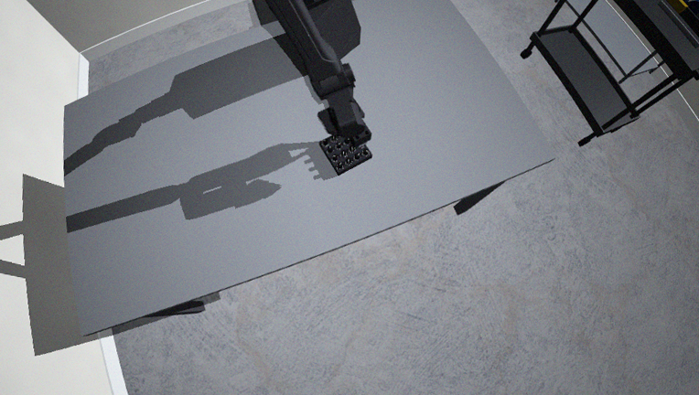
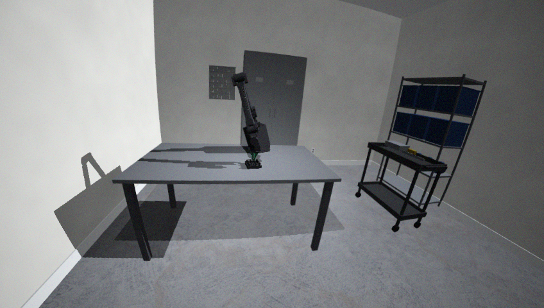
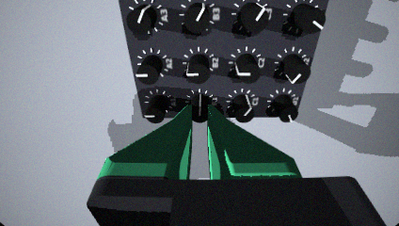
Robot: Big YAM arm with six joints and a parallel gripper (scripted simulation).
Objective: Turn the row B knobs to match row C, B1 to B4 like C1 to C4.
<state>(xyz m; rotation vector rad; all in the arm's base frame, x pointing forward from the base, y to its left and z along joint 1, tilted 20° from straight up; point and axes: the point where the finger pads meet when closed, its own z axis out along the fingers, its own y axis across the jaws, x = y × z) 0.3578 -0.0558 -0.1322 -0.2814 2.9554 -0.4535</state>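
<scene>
Hand (image 1: 352, 140) (image 2: 254, 155) (image 3: 199, 113) closed on knob B1 (image 3: 199, 104), knob box (image 1: 344, 156) (image 2: 254, 165) (image 3: 221, 52) mid desk (image 1: 408, 188) (image 2: 213, 175). Knobs A1 (image 3: 156, 112) and C1 (image 3: 244, 112) flank the fingers, tight space. Arm (image 1: 310, 43) (image 2: 247, 108) reaches in from far side. Black cart (image 1: 587, 74) (image 2: 396, 157) and shelf rack (image 2: 439, 80) with blue bins (image 2: 427, 97) right, off desk. Tall cabinet (image 2: 274, 95), wall panel (image 2: 222, 83) far. Wrist view: B1 line points away from hand.

I seem to be in a workshop or lab: my arm (image 1: 318, 52) (image 2: 247, 106) stands at a plain table (image 1: 429, 118) (image 2: 213, 174), with a wheeled cart (image 1: 566, 104) (image 2: 400, 216), a rack of blue bins (image 2: 457, 95), a tall cabinet (image 2: 274, 87) and a bare concrete-like floor (image 1: 444, 310) (image 2: 267, 274) around me.
</scene>
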